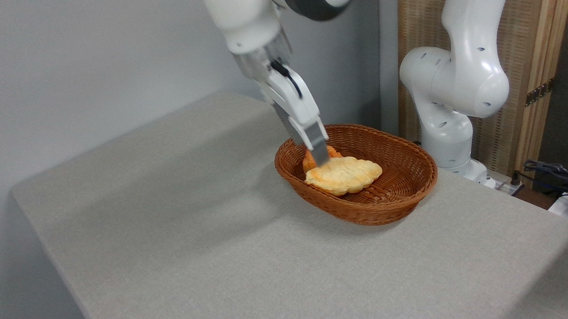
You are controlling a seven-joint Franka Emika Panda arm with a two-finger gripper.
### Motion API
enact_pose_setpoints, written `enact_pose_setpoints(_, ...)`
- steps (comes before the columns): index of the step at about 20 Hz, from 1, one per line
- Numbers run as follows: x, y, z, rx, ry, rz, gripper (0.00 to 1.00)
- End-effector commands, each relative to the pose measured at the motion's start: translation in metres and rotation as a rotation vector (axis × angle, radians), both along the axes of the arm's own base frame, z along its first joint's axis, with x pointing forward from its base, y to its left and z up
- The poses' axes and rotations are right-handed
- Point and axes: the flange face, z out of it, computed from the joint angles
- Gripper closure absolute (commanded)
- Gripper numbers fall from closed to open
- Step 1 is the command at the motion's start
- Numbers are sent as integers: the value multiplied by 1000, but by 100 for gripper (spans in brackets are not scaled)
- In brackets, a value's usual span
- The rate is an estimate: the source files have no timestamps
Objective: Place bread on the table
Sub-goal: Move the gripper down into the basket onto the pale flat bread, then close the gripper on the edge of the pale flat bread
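The gripper [320, 161] reaches down into the left part of the basket [400, 192], its fingers tilted so the tips sit lower and further right than the wrist. From this side only one flat grey finger [316, 143] shows clearly; the other is hidden behind it, so I cannot tell whether the fingers are spread or pressed together, nor whether they pinch anything. The fingertip ends right at the far left edge of the bread [344, 175], touching it or just above it.

The arm [249, 22] comes in from the top of the scene, its white forearm sloping down and to the right toward the basket. Its base column [453, 85] stands at the far right, behind the basket and beside the table's far edge.

There are two breads. One is a flat pale golden pastry with scalloped edges and browned rims. It lies inside the basket, toward the left and middle, resting on the woven floor. Behind it, just beside the fingertip, one small orange bun [309, 161] shows partly, mostly hidden by the finger and the bread.

There is one basket, brown, oval and wicker, standing on the right half of the table [171, 222]. The table is one broad grey fabric-covered surface with a rounded near-left corner. A bundle of dark cables [560, 174] lies at the far right, off the table.
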Motion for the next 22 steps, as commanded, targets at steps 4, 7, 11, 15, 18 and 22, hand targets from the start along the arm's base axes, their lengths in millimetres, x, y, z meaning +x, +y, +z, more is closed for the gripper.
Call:
enact_pose_setpoints(4,-17,25,-51,-40,33,-140,0)
enact_pose_setpoints(7,-17,22,-64,-37,40,-148,0)
enact_pose_setpoints(11,-14,20,-73,-35,63,-156,0)
enact_pose_setpoints(15,-13,13,-81,-30,78,-172,3)
enact_pose_setpoints(18,-10,10,-86,-32,80,-182,44)
enact_pose_setpoints(22,-10,10,-85,-39,79,-196,61)
